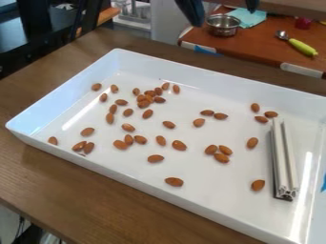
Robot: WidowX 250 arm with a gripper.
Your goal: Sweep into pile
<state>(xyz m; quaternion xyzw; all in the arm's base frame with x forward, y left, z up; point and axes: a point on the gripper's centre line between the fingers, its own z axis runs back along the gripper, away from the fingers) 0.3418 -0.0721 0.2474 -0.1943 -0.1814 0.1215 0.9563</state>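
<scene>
On this wooden table (60,190), almonds (179,145) lie scattered in the white tray (204,83), the metal bar (280,157) by its right wall, and my claw (224,17), parted at the view's top, should next fetch that bar to begin sweeping 1 pile.

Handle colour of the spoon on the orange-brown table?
Yellow-green handle, clearest in the camera view.

Looks down on almonds (156,158) strewn over a white tray (127,177) on the desk (38,176), a metal bar (291,162) at four o'clock, the spread-open tool (221,9) at one.
</scene>
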